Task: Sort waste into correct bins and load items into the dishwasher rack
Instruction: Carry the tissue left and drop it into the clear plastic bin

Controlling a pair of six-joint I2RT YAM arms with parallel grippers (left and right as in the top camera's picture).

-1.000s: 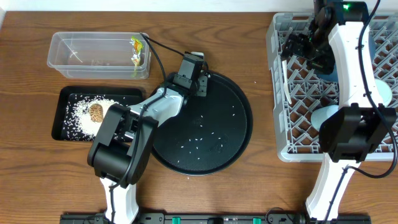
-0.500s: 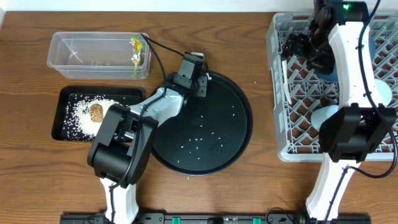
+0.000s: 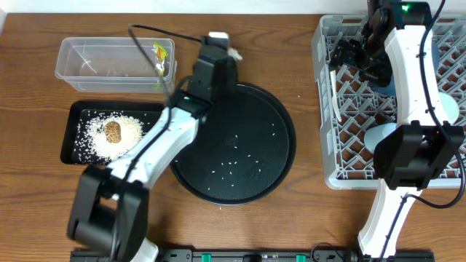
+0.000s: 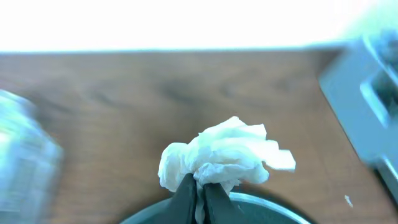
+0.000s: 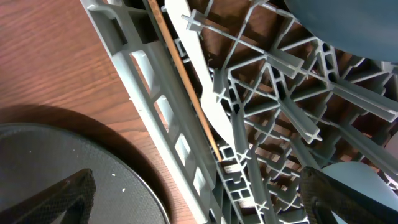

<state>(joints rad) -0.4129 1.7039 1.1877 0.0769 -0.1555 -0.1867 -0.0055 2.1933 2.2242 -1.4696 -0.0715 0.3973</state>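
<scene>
Left gripper (image 4: 199,190): fingertips pinched tight on the lower edge of the crumpled white tissue (image 4: 224,155). The wad sits up above the tips, clear of any surface. Grip looks thin, only a fold of paper between the pads.

Position: I hang over the far rim of the round black tray (image 3: 269,145), which shows just beneath the tips in my wrist view.

Key relation: the clear tub (image 3: 109,58) lies to the left of the gripper and about level with it, near but not under it. In the wrist view it is only a blur at the left edge. Its long axis runs left-right, so its short end faces me. The yellow wrapper (image 3: 159,58) lies at that near end.

The shallow black tray (image 3: 76,109), with rice (image 3: 95,135) and brown lump (image 3: 112,132), sits left and back toward my base. I judge it the wrong target for paper.

Judgement: a sideways carry to the left, releasing once over the tub's wall.

Right gripper (image 5: 198,186): jaws spread wide, nothing between them, over the far-left part of the grey rack (image 3: 328,87), well to the right. The left arm is plainly the nearer one to the tub.
</scene>
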